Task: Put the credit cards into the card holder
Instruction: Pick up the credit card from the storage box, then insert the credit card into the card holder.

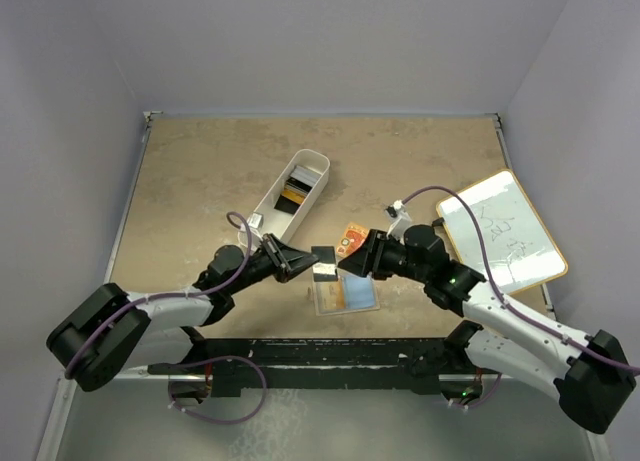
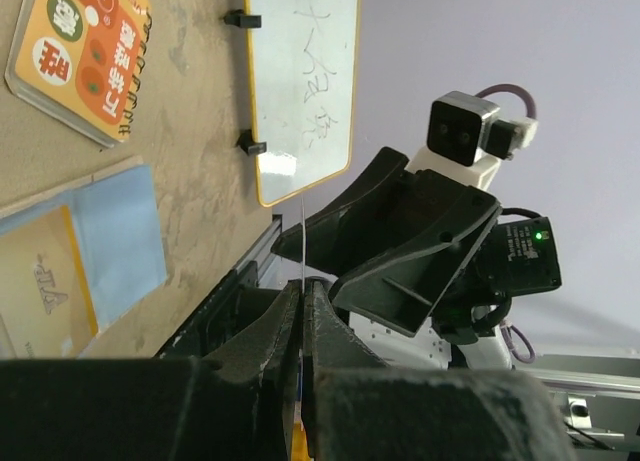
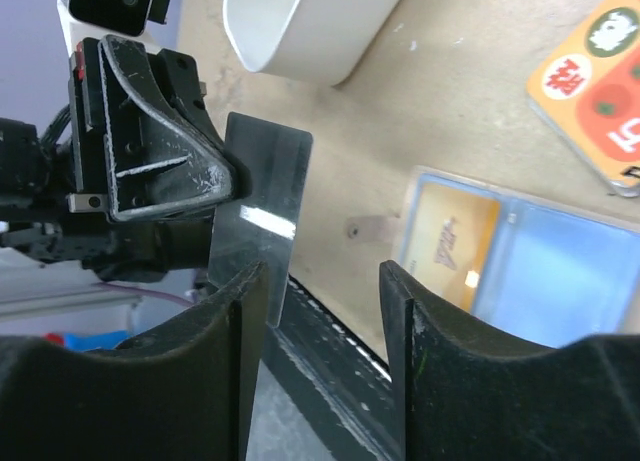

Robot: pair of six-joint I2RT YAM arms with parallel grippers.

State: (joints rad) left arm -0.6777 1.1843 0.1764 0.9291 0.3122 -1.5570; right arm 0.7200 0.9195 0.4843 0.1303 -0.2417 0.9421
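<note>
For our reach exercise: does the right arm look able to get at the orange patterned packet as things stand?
Probably yes: the right gripper is open, and the orange packet lies flat and uncovered just beside it, with nothing in between.

The grey credit card is thin plastic, smooth and shiny, with a bright streak of light on it. The left gripper and right gripper are black plastic, dull and a bit scuffed. The bin is smooth white plastic. The counter looks like dull, speckled stone.
</note>
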